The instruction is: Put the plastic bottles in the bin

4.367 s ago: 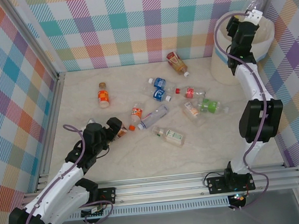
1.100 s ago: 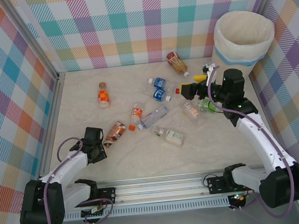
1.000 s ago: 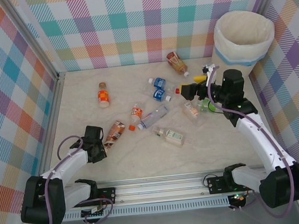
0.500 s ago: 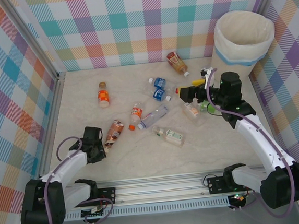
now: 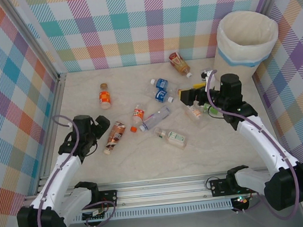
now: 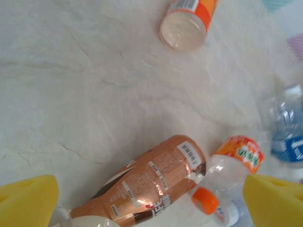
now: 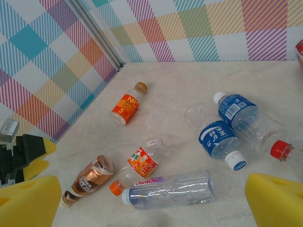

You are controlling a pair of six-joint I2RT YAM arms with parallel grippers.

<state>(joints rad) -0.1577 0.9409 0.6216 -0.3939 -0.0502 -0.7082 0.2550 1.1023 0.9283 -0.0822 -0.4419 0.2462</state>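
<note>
**Both jaws spread, bottles loose on the bench**

The bench (image 5: 145, 162) carries the plastic bottles (image 5: 156, 117) scattered across the middle of the overhead view, most lying on their sides, so you will likely need to grasp each across its body. The bin (image 5: 247, 36) stands upright at the upper right, mouth open for drops from above; you cannot see its contents.

Your right gripper (image 5: 188, 98), at mid-right, has its jaws spread and holds nothing. It points left past the red-capped bottle (image 5: 192, 94) below it.

Your left gripper (image 5: 101, 129), at lower left, also has its jaws spread. The brown-labelled bottle (image 6: 147, 182) lies between its yellow pads (image 6: 28, 201) at the bottom of the wrist view, apparently touching neither, with the orange-capped bottle (image 6: 227, 170) near it.
</note>
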